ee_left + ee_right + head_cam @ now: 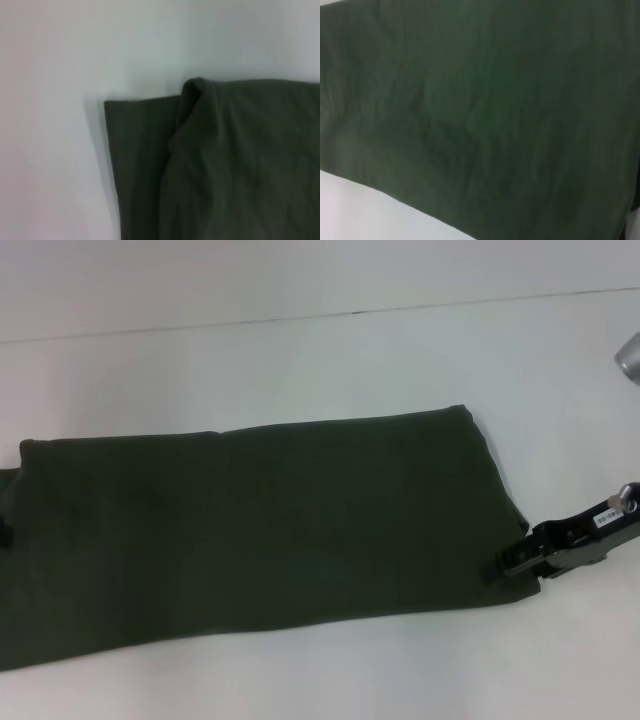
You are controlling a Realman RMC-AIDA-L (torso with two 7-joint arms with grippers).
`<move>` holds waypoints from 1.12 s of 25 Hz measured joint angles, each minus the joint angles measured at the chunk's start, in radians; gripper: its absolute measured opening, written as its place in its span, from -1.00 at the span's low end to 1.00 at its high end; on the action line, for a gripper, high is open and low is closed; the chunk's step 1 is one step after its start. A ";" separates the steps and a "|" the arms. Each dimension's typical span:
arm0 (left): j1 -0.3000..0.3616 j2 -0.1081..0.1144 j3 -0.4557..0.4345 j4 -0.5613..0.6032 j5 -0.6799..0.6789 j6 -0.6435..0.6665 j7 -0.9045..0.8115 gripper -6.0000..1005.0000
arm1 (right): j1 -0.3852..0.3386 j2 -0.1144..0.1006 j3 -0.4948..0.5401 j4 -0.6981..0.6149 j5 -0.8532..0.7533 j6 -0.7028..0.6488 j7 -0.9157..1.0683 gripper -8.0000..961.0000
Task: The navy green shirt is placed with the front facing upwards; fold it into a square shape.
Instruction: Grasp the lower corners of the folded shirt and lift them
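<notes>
shirt [260, 530] lies flat on the white tabletop [300, 350], already folded into a long dark olive band running across the head view; no lettering or label showing on the upper face; its left end runs out past the frame edge

right gripper [503, 565] is at the shirt's right end, near corner, black fingertips touching the cloth edge; can't tell from here whether the fingers are spread or pinching the fabric; the rest of that arm trails off to the right, small white label on it; the shirt stretches away from this gripper toward the robot's left

right wrist view: almost all green cloth [485, 115], soft wrinkles, a strip of bare tabletop [365, 215] along one edge; own fingers not visible there

left gripper [5, 531]: only a small black bit shows at the left frame edge, right at the shirt's near-left part; finger state can't be told

left wrist view: a corner of the shirt [240, 165] with two layers; a flat lower layer [140, 150] with a straight hemmed edge sticks out, and an upper fold [200, 90] bunches up into a rounded hump over it; bare tabletop [50, 125] beside and beyond that corner

a grey metal cylinder-like object [629, 356] sits at the right frame edge, well apart from the right gripper, on its far side
</notes>
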 joint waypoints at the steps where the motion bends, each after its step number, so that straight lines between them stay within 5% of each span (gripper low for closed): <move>1: 0.002 0.000 -0.001 0.000 0.000 0.002 0.000 0.50 | 0.000 0.002 0.000 0.000 0.000 0.000 -0.003 0.59; 6: 0.015 -0.001 -0.005 0.000 0.000 0.014 -0.001 0.50 | 0.007 0.013 -0.032 -0.004 0.001 0.000 -0.013 0.54; 17: 0.041 0.003 -0.004 -0.001 0.002 0.030 -0.015 0.50 | 0.006 0.006 -0.040 -0.012 0.000 -0.019 -0.009 -0.36; 20: 0.042 0.001 0.000 -0.001 0.003 0.031 -0.015 0.50 | 0.003 0.004 -0.043 -0.016 0.000 -0.032 -0.009 -0.87; 28: 0.042 0.000 0.006 -0.002 0.003 0.029 -0.015 0.50 | -0.027 0.001 -0.041 -0.086 -0.028 -0.080 0.017 -0.96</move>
